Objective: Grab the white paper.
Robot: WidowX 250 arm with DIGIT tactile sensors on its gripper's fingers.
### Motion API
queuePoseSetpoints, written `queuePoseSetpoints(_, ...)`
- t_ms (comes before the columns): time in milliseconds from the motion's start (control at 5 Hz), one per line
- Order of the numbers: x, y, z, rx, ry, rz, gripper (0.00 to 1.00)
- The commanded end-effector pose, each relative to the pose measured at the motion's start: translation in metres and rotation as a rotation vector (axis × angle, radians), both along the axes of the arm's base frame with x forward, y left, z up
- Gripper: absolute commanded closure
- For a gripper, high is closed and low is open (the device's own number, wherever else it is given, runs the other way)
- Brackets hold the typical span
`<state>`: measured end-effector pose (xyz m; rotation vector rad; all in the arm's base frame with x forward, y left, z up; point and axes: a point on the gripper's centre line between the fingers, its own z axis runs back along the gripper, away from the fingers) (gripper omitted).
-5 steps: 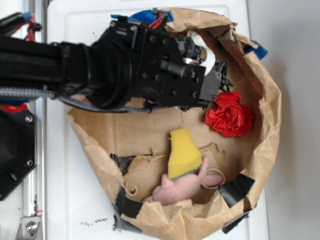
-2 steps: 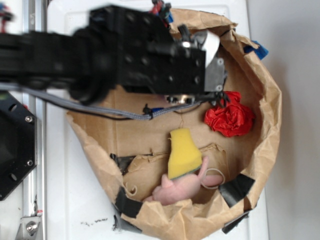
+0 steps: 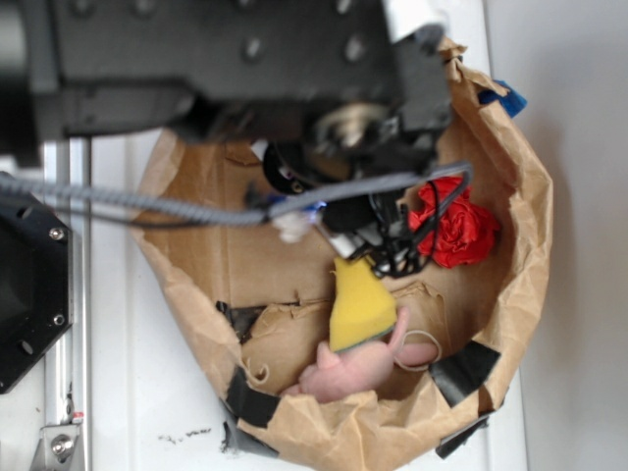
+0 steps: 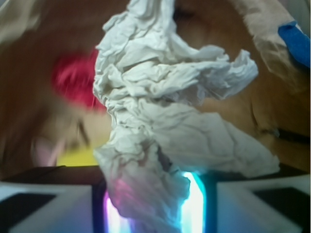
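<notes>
The white paper [image 4: 160, 111] is a crumpled off-white wad that fills the middle of the wrist view, its lower end pinched between the lit pads of my gripper [image 4: 153, 206]. The gripper is shut on it. In the exterior view the arm is raised close to the camera and blurred. Only a small white scrap of the paper [image 3: 291, 228] shows under my gripper [image 3: 312, 204], above the brown bag's floor.
A torn brown paper bag [image 3: 515, 294] forms a walled nest. Inside it lie a red paper wad [image 3: 456, 228], a yellow sponge [image 3: 360, 299] and a pink toy [image 3: 358, 371]. Blue tape [image 4: 294, 41] marks the bag's rim. A black mount [image 3: 29, 294] stands at the left.
The arm has risen toward the exterior camera, and the gripper has come away from the bag's upper right corner with the white paper in it.
</notes>
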<state>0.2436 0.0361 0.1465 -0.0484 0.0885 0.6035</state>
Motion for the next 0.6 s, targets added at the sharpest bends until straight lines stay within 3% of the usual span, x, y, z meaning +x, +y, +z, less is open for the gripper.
queuePoseSetpoints(0,-0.0145,0.0254,0.0458,-0.078,-0.049,-0.181,1.0)
queuePoseSetpoints(200,-0.0155,0.0229,0.0462,-0.073,-0.073,-0.18,1.0)
queuePoseSetpoints(400,-0.0171,0.0212,0.0429,-0.03,-0.122,-0.146,1.0)
